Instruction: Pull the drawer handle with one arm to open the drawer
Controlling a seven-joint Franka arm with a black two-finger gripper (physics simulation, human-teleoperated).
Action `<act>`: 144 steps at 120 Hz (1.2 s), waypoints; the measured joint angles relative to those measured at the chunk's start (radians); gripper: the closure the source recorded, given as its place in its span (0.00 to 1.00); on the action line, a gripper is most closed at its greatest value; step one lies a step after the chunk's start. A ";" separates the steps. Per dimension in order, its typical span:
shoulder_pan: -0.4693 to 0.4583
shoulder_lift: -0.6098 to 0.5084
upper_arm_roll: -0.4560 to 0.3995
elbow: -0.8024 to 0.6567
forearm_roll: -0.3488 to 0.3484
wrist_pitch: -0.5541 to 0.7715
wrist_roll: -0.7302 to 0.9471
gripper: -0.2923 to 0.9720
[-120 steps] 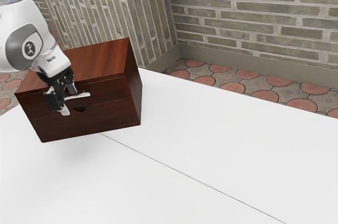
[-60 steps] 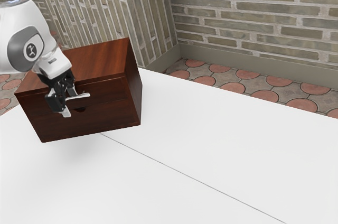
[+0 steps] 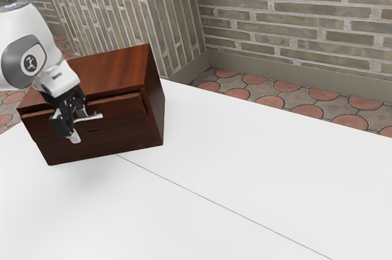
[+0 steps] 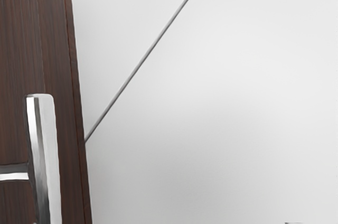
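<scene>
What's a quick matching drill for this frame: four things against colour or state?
Things:
1. handle
2. claw
3. table
4. floor tiles

Colour or state:
A. white, crossed by a thin seam
B. reddish rounds
C. silvery bar on the dark wooden drawer front
D. black, closed on the handle

Pairs: 1-C, 2-D, 3-A, 4-B

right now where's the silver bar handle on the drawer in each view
Exterior view: the silver bar handle sits on the front of the dark wooden drawer box, at the exterior view's left.
Wrist view: it lies along that same wood front.
Shared landmark: the thin grey seam across the white table.
</scene>
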 joint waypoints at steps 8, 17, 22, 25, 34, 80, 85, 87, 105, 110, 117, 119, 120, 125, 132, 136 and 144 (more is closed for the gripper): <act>-0.003 -0.012 0.000 -0.011 0.001 0.000 -0.002 0.35; 0.000 -0.028 -0.001 -0.024 0.003 -0.001 -0.004 0.36; 0.004 -0.036 -0.001 -0.030 0.003 -0.001 -0.005 0.36; 0.008 -0.040 -0.001 -0.033 0.003 -0.001 -0.006 0.36; 0.017 -0.055 0.000 -0.046 0.005 -0.001 -0.007 0.38; 0.020 -0.129 0.000 -0.116 0.013 -0.002 -0.017 0.37; 0.019 -0.136 0.000 -0.121 0.013 -0.002 -0.018 0.38; 0.019 -0.139 0.000 -0.123 0.013 -0.002 -0.019 0.37; 0.019 -0.161 -0.001 -0.149 0.014 0.002 -0.022 0.36; 0.019 -0.163 -0.002 -0.153 0.014 0.002 -0.024 0.36; 0.019 -0.170 -0.003 -0.159 0.014 0.004 -0.026 0.36; 0.019 -0.174 -0.004 -0.162 0.014 0.004 -0.026 0.36; 0.019 -0.176 -0.004 -0.164 0.014 0.004 -0.026 0.36; 0.018 -0.191 -0.004 -0.177 0.014 0.006 -0.028 0.37; 0.019 -0.210 -0.004 -0.193 0.014 0.007 -0.029 0.38; 0.019 -0.219 -0.004 -0.200 0.014 0.007 -0.030 0.37; 0.019 -0.235 -0.005 -0.216 0.014 0.008 -0.032 0.37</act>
